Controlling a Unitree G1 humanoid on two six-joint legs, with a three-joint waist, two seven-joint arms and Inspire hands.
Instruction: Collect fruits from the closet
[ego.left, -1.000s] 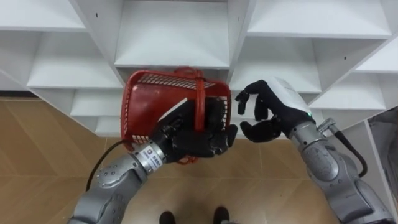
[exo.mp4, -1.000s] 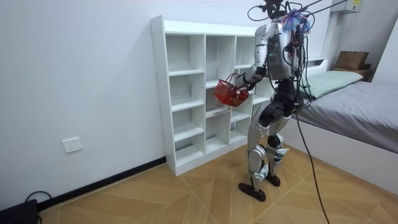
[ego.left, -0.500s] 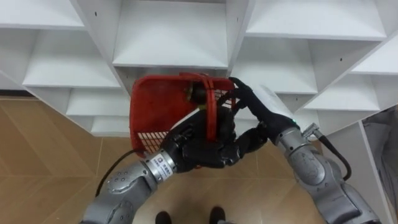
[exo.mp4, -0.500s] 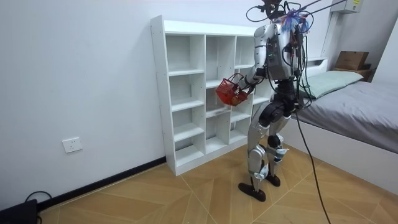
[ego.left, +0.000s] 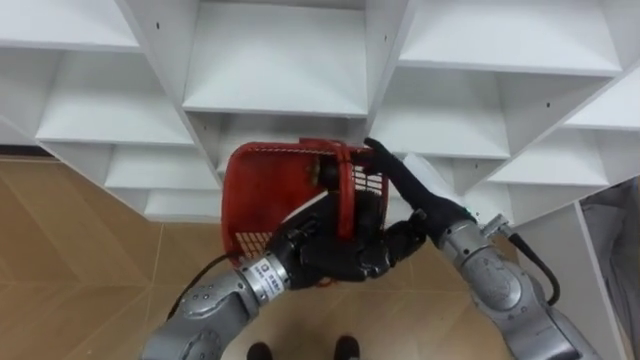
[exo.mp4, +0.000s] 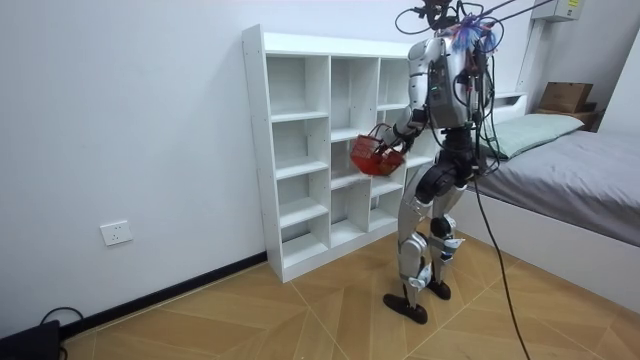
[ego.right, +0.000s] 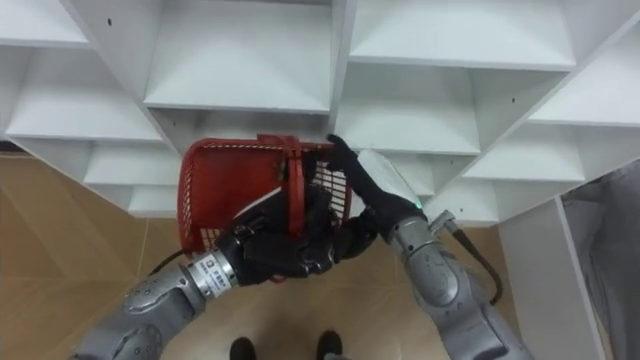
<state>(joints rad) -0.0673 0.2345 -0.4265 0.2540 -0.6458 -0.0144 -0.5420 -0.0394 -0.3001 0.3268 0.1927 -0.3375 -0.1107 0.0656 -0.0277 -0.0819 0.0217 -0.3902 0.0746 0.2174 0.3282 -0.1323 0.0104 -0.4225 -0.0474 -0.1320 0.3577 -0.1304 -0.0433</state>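
Observation:
A red wire basket (ego.left: 265, 195) hangs tilted in front of the white closet shelves (ego.left: 280, 70), its opening turned up toward my head. My left hand (ego.left: 335, 250) is over its opening, fingers curled round the red handle (ego.left: 346, 200). My right hand (ego.left: 405, 185) lies against the basket's right side with its fingers straight, fingertips at the far rim. Something small and dark (ego.left: 321, 172) shows inside by the handle; I cannot tell what it is. In the room view I stand upright facing the closet (exo.mp4: 300, 150), with the basket (exo.mp4: 368, 152) at waist height.
The shelf compartments in view are bare. Wooden floor (ego.left: 80, 260) lies below. A bed (exo.mp4: 570, 170) stands behind me at the room view's right, with a cardboard box (exo.mp4: 565, 95) beyond it.
My right hand, curled and apart from the basket a second ago, has moved left onto its side and straightened its fingers. The basket has shifted right, slightly away from the shelves.

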